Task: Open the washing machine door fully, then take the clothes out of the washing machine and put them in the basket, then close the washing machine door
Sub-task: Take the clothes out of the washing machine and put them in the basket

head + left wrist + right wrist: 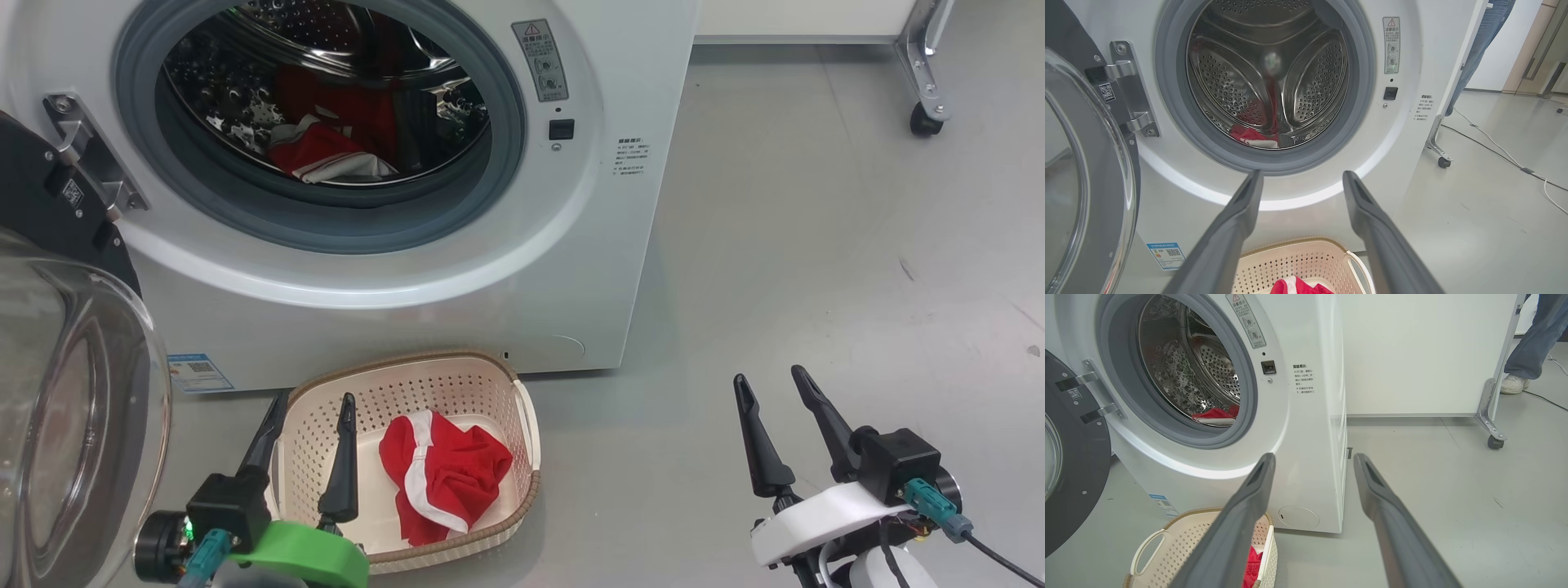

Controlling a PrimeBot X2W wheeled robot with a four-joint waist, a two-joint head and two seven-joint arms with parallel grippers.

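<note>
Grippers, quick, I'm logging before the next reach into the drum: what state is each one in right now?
Left gripper: jaws open, holding nothing.
Right gripper: jaws open, holding nothing.

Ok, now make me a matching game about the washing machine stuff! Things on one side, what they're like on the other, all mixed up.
Things:
1. washing machine door
2. basket
3. drum
4. right gripper

What they're like:
a. fingers apart, holding nothing
b. shiny metal, red clothes inside
c. swung wide open
d. cream with holes, on the floor

Pairs: 1-c, 2-d, 3-b, 4-a
</note>
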